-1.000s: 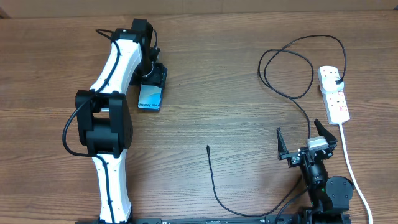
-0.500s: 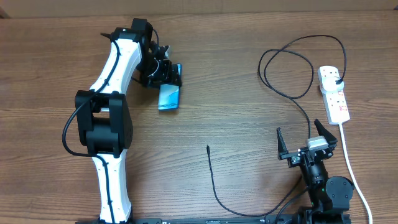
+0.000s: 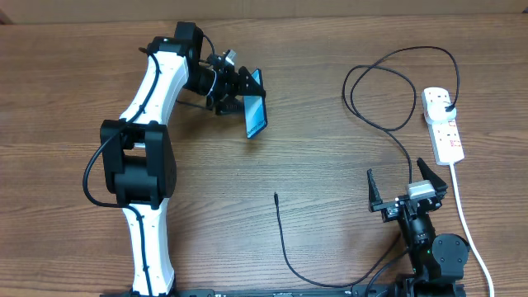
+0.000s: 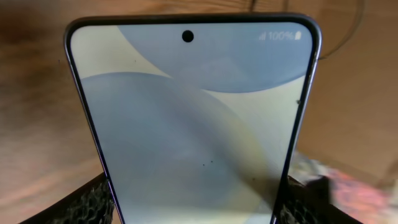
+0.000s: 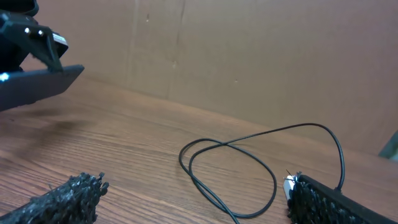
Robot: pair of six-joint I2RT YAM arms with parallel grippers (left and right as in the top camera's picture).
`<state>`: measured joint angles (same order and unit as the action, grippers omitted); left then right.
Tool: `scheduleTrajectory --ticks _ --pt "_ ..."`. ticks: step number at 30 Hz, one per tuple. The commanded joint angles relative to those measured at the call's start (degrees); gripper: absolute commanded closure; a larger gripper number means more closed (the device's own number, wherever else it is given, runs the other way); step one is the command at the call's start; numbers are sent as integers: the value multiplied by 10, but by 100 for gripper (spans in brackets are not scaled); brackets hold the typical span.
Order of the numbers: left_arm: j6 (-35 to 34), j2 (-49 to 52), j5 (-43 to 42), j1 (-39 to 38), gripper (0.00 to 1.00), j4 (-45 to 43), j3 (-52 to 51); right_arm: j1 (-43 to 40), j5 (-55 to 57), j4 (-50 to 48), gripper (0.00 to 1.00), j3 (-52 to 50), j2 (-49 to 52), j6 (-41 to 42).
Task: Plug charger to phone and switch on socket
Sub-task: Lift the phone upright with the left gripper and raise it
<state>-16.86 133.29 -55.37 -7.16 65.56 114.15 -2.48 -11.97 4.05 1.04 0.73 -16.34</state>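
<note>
**phone's in the air, charger tip not picked up yet**

so the left fingers (image 3: pixel 238 89) are clamped on the phone (image 3: pixel 256 114) across its two long edges, set about as wide as the phone itself. they hold it tilted, clear of the table (image 3: pixel 330 157), over on the far left-centre. in the left wrist view the lit screen fills the frame, and the bottom end sits down between the pads, so we can't tell where the port is facing.

the right fingers (image 3: pixel 374 190) are spread all the way and hold nothing. they hover near the front right, close to the socket (image 3: pixel 443 132).

the charger (image 3: pixel 283 239) lies loose on the table with its tip near the front middle. its plug looks seated in the socket already, we think, but it's tiny from overhead.

our read: this is the presenting-the-phone step. next, the right fingers need to pinch that connector tip and line it up with the port. the red switch comes after.
</note>
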Motion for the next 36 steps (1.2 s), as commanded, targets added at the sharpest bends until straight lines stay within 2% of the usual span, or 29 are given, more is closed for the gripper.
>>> scheduleTrajectory --ticks 1,10,22,31,36 --pt "-77 3 -110 -3 96 0 19 3 6 -3 0 -6 -6 1" --pt "-177 3 -205 -4 96 5 19 3 6 -3 0 -6 -6 1" --pt "-271 3 -315 -4 96 5 19 3 6 -3 0 -6 -6 1" --pt "-316 3 -328 -4 96 6 19 3 6 -3 0 -6 -6 1" --pt "-316 3 -328 -4 96 6 19 3 6 -3 0 -6 -6 1"
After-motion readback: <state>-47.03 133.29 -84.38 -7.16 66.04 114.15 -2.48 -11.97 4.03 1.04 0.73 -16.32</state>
